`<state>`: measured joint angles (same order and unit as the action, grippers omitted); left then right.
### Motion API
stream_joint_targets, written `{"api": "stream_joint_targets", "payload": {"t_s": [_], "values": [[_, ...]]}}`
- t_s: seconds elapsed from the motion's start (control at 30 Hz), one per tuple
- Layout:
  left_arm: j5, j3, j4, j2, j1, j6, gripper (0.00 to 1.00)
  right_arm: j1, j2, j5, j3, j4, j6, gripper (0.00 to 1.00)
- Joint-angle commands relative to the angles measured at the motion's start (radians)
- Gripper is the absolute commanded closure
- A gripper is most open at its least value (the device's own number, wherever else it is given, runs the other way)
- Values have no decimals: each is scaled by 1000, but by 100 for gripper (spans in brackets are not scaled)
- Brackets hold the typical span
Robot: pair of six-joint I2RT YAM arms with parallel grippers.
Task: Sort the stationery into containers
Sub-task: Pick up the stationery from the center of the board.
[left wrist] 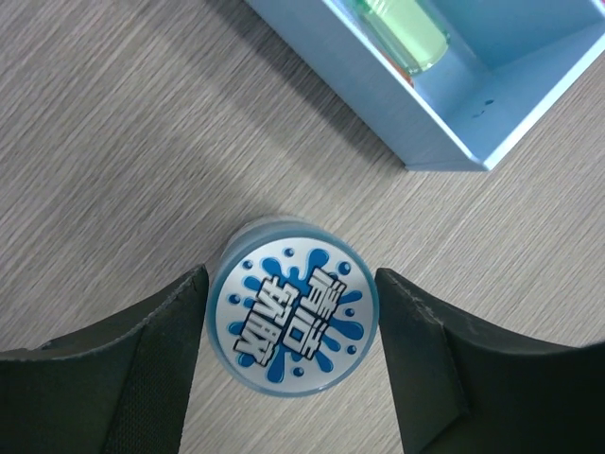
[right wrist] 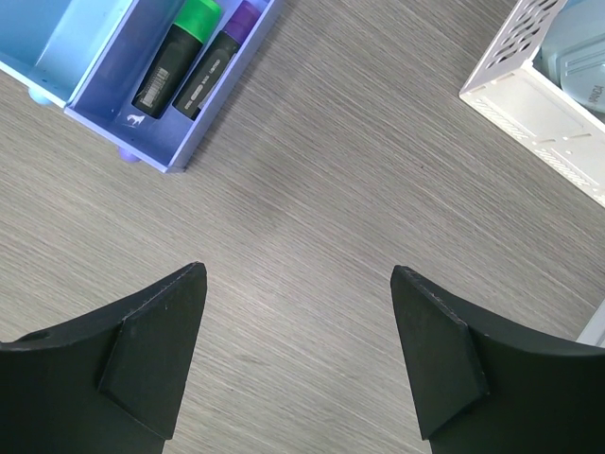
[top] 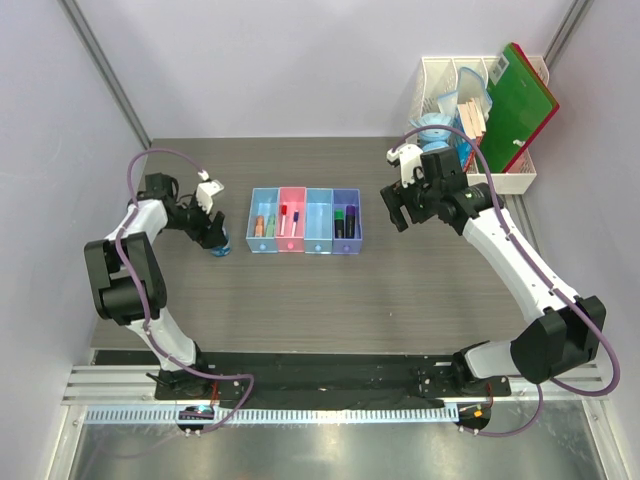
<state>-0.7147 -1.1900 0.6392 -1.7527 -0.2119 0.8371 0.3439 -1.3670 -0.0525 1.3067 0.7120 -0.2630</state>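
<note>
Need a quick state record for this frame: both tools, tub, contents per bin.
left tool: fingers flank the blue-and-white tub at its edges; tub on the table; grip unclear
right tool: open, empty, over bare table
left blue bin: orange and mint-green pieces
pink bin: two white pens, one with red cap, one with dark blue cap
second blue bin: looks empty
purple bin: two black markers, green and purple ends
unsorted: tub

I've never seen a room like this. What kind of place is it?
Probably a robot test booth in a lab. Two robot arms are bolted to a grey table between plain walls, with small coloured bins and a white rack set out.
</note>
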Motion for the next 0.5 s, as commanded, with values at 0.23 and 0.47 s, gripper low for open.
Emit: {"api": "stream_joint_targets", "payload": {"t_s": [0.23,0.47], "values": [[-34,-31,11,-2,-7,-16,69,-8,51,-6,-1,-37,8,16],[26,-85,33,94,-4,-79,94,-11,28,28,-4,-43,-13,16]]}}
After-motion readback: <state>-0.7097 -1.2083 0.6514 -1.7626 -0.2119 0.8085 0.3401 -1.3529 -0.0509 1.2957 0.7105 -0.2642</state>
